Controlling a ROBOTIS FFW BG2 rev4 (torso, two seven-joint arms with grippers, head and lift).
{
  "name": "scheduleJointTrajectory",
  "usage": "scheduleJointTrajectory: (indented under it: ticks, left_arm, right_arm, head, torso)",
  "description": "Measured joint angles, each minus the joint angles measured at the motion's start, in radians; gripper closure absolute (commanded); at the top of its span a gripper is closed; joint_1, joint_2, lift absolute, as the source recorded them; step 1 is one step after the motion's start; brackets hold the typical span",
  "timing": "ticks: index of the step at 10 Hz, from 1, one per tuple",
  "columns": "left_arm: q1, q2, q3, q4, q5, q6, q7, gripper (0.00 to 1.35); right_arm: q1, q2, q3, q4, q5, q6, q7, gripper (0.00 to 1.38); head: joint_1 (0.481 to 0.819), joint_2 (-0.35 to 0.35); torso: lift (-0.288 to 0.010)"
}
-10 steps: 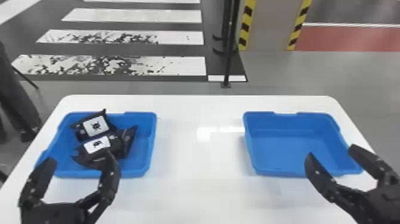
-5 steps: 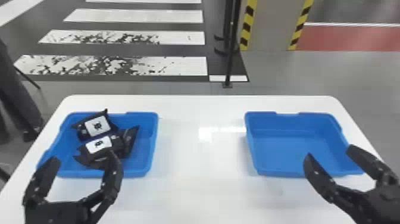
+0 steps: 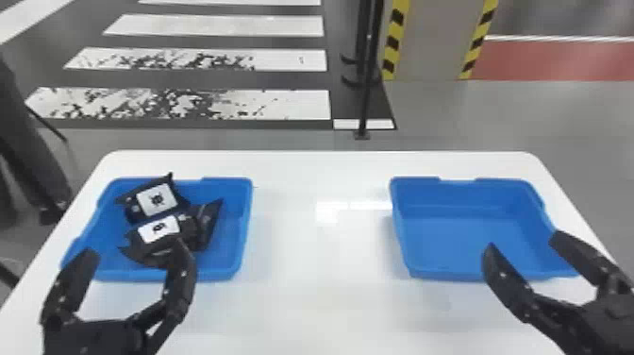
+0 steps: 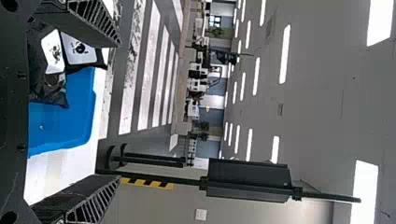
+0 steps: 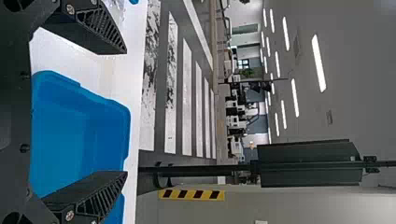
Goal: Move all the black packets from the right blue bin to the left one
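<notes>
Several black packets (image 3: 157,200) with white labels lie heaped in the left blue bin (image 3: 231,269). The right blue bin (image 3: 453,240) holds nothing visible. My left gripper (image 3: 134,257) stands open at the left bin's near edge, its right finger overlapping the nearest packet in the head view. Over the near right corner of the right bin is my right gripper (image 3: 523,243), open with nothing between its fingers. The left wrist view has the left gripper (image 4: 116,109) open, with packets (image 4: 53,51) beside one finger. In the right wrist view the right gripper (image 5: 126,112) is open beside the blue bin (image 5: 70,135).
Both bins stand on a white table (image 3: 311,302), with a wide stretch of tabletop between them. Beyond the far edge stands a thin black pole (image 3: 370,71) on the floor. A person's legs are at the far left.
In the head view the left gripper has shifted very slightly to the right, and the bins also sit marginally further right. The packets lie as before, and both grippers have stayed open.
</notes>
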Motion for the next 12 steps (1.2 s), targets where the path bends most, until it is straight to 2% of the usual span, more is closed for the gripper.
scheduleJointTrajectory:
  ticks: [12]
  left_arm:
    - [0.003,0.000,0.002,0.000,0.008,-0.019,-0.011,0.06]
  right_arm:
    - [0.003,-0.002,0.000,0.002,-0.009,0.000,0.005,0.11]
  head:
    - [0.695,-0.007]
  torso:
    - [-0.140]
